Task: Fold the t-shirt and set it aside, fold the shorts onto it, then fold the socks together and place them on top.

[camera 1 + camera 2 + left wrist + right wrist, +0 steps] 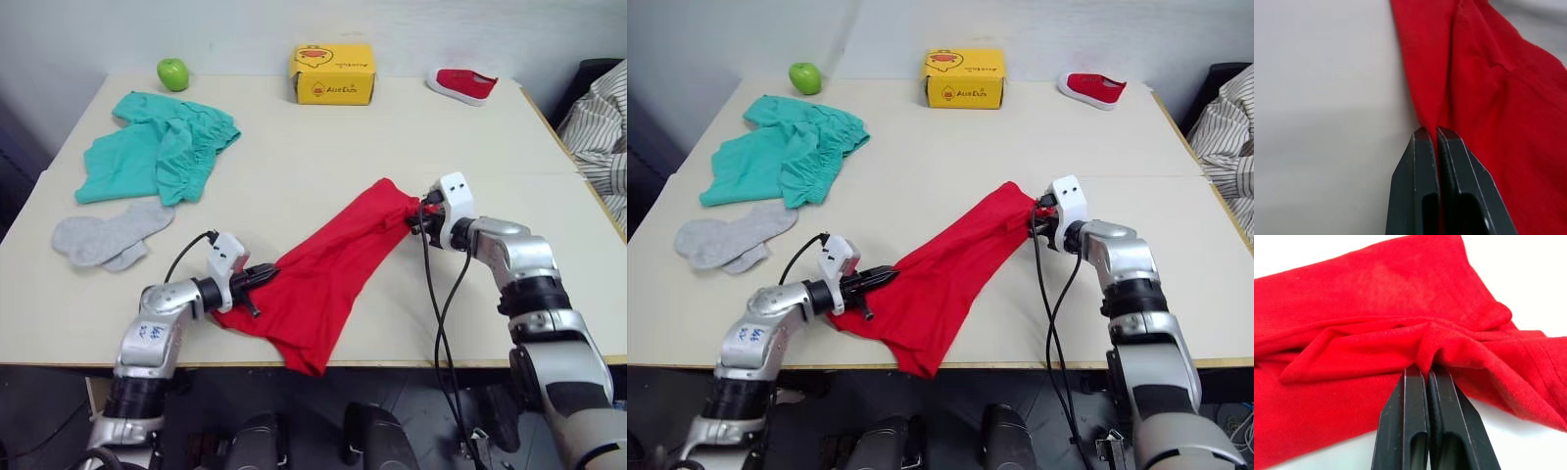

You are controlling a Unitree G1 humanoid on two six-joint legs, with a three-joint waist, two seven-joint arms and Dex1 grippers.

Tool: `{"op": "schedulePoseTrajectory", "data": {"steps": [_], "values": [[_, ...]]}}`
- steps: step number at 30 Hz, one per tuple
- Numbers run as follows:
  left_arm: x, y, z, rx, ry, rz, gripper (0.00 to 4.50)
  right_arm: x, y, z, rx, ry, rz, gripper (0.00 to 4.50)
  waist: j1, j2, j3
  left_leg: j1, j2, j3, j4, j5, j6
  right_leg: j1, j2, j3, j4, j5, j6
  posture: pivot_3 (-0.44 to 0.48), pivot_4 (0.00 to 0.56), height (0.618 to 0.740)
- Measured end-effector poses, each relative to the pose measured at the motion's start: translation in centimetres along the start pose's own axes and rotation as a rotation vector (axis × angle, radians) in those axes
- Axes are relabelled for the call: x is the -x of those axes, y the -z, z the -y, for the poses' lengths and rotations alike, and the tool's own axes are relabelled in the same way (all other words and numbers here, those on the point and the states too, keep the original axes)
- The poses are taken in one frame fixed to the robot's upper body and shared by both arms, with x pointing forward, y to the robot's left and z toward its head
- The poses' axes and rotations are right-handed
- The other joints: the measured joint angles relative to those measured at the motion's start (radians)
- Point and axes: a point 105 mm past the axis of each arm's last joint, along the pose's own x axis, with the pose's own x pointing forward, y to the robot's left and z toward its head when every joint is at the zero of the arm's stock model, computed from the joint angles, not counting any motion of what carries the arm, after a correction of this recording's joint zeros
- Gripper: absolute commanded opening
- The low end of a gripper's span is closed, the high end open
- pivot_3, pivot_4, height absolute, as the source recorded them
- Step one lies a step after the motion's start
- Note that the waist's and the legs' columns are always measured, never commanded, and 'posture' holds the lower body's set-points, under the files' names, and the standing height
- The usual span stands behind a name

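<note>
At the table's [294, 166] far left you see the shorts [157, 147], with the socks [110, 235] just in front of them. Your left gripper [266, 273] is clamped on the far-left edge of the t-shirt [328, 269]. The cloth stretches diagonally to your right gripper [419, 217], whose fingers are pinched shut on a gathered fold; its lowest corner hangs over the front edge.

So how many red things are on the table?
2: the t-shirt near the front edge, pinched by the left gripper and right gripper, and a shoe at the far right.
</note>
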Motion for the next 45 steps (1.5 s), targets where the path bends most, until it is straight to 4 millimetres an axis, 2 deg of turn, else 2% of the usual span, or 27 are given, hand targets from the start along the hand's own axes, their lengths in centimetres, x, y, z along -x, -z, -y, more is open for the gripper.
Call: {"op": "schedulePoseTrajectory", "data": {"steps": [5,6,9,13,16,18,24,27,30,32,33,35,36,45], "values": [[0.3,0.3,1.5,0.079,-0.099,0.013,1.27,-0.3,-0.1,0.3,0.002,-0.052,-0.03,0.0,0.003,0.0,0.0,0.0,-0.001,0.0,0.0,0.0,0.0,0.001,-0.001,0.0,0.0,0.0,0.0,0.0,0.15,0.74],[0.2,0.4,1.7,0.094,-0.101,0.012,1.62,-0.1,0.0,0.4,-0.004,-0.072,-0.04,0.43,0.005,0.0,0.0,0.0,-0.001,-0.001,0.001,0.0,0.0,0.001,-0.001,0.0,0.0,0.0,0.0,0.0,0.15,0.74],[0.3,-0.1,1.1,0.097,-0.1,-0.006,2.55,1.5,0.5,0.6,-0.024,-0.142,-0.079,1.31,0.009,0.0,0.0,-0.001,0.0,-0.001,0.001,0.0,0.0,0.001,-0.001,-0.001,-0.001,0.0,0.0,0.0,0.15,0.74],[0.7,-3.3,-1.4,0.024,-0.028,-0.012,3.84,5.1,1.3,0.1,-0.064,-0.242,-0.119,2.71,0.018,0.001,0.0,-0.003,0.0,-0.002,0.001,0.0,0.0,0.0,0.0,-0.003,-0.001,0.0,0.0,0.0,0.15,0.74],[0.4,-4.6,-3.2,-0.018,0.031,-0.057,3.84,7.5,2.5,-2.4,-0.129,-0.358,-0.163,3.78,0.026,0.001,0.0,-0.003,0.0,-0.003,0.001,-0.001,-0.001,0.0,0.001,-0.007,-0.002,0.0,0.0,0.0,0.15,0.74],[-1.1,-5.1,-3.2,-0.013,0.101,-0.073,3.84,8.9,3.3,-4.4,-0.165,-0.415,-0.186,4.48,0.029,0.001,0.0,-0.003,0.0,-0.002,0.001,-0.001,0.0,0.0,0.0,-0.011,-0.002,0.0,0.0,0.0,0.15,0.74],[-7.2,-6.6,-3.3,0.012,0.217,-0.079,3.84,10.2,6.0,-11.0,-0.239,-0.519,-0.193,4.48,0.045,0.001,0.0,-0.005,-0.001,-0.003,0.002,-0.001,0.0,0.0,0.0,-0.013,-0.004,0.0,0.001,0.0,0.15,0.74],[-9.4,-6.1,-2.8,0.061,0.237,-0.103,3.84,10.3,6.2,-12.3,-0.231,-0.495,-0.182,4.48,0.037,0.001,0.0,-0.005,-0.001,-0.002,0.002,-0.001,0.0,0.0,0.001,-0.013,-0.005,0.001,0.002,0.0,0.15,0.74],[-10.9,-5.1,-2.3,0.094,0.237,-0.151,3.84,10.1,6.5,-13.4,-0.229,-0.468,-0.169,4.48,0.029,0.001,0.0,-0.005,-0.001,-0.003,0.001,-0.001,0.0,0.0,0.002,-0.014,-0.006,0.001,0.002,0.0,0.15,0.74],[-11.5,-5.2,-2.1,0.079,0.235,-0.177,3.84,10.1,6.7,-13.9,-0.207,-0.45,-0.169,4.48,0.028,-0.001,-0.001,-0.004,-0.001,-0.003,0.001,-0.001,0.0,0.0,0.002,-0.013,-0.006,0.001,0.002,0.0,0.15,0.74],[-11.7,-5.2,-2.1,0.067,0.234,-0.189,3.84,10.0,6.7,-14.1,-0.206,-0.446,-0.165,4.31,0.028,-0.002,-0.002,-0.004,-0.001,-0.002,0.001,-0.001,0.0,0.001,0.002,-0.013,-0.006,0.001,0.002,0.0,0.15,0.74],[-12.0,-5.0,-1.8,0.052,0.239,-0.21,3.44,9.5,6.7,-14.7,-0.233,-0.432,-0.148,3.92,0.026,-0.004,-0.003,-0.003,0.0,-0.003,0.001,-0.001,0.0,0.001,0.002,-0.013,-0.005,0.001,0.002,0.0,0.15,0.74],[-12.2,-5.0,-1.6,0.044,0.24,-0.214,3.25,9.3,6.8,-15.0,-0.248,-0.43,-0.141,3.58,0.026,-0.004,-0.003,-0.003,0.0,-0.003,0.002,-0.001,0.0,0.001,0.002,-0.013,-0.005,0.001,0.002,0.0,0.15,0.74],[-13.0,-4.5,-0.8,-0.006,0.259,-0.232,0.34,7.9,7.5,-17.0,-0.27,-0.437,-0.141,0.28,0.024,-0.005,-0.003,-0.003,0.0,-0.003,0.001,-0.001,0.001,0.001,0.002,-0.013,-0.005,0.001,0.002,0.0,0.15,0.74]]}}
